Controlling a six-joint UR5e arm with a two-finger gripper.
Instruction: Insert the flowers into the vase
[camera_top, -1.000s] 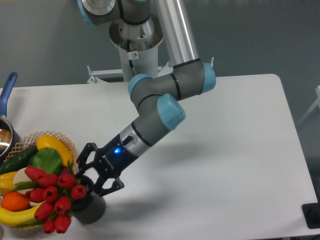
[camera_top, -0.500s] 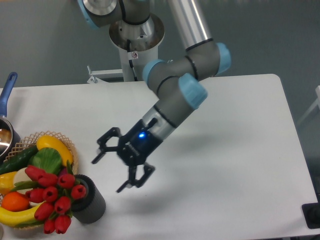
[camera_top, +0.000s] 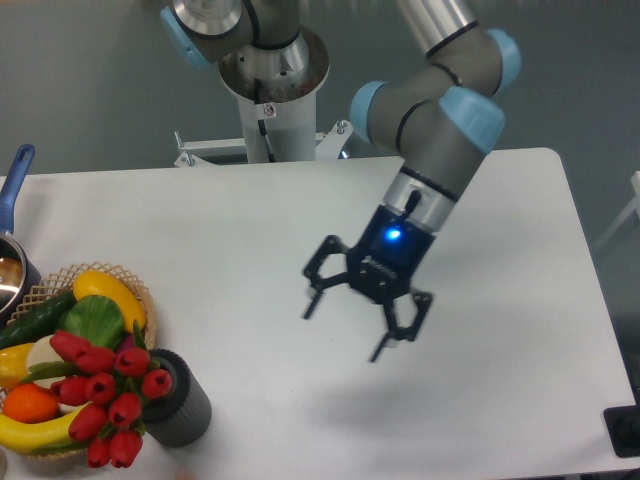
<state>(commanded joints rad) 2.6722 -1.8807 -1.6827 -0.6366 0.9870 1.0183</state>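
Hanging above the table, fingers spread wide, empty, well apart from flowers.

- The vase you see looks matt, dark grey and smooth.
- The flowers have glossy, plastic-looking red buds.
- Your gripper is black with a dull plastic sheen.
- The basket is rough woven wicker.
- The table is smooth, matt white.
- The arm tube looks like brushed metal.
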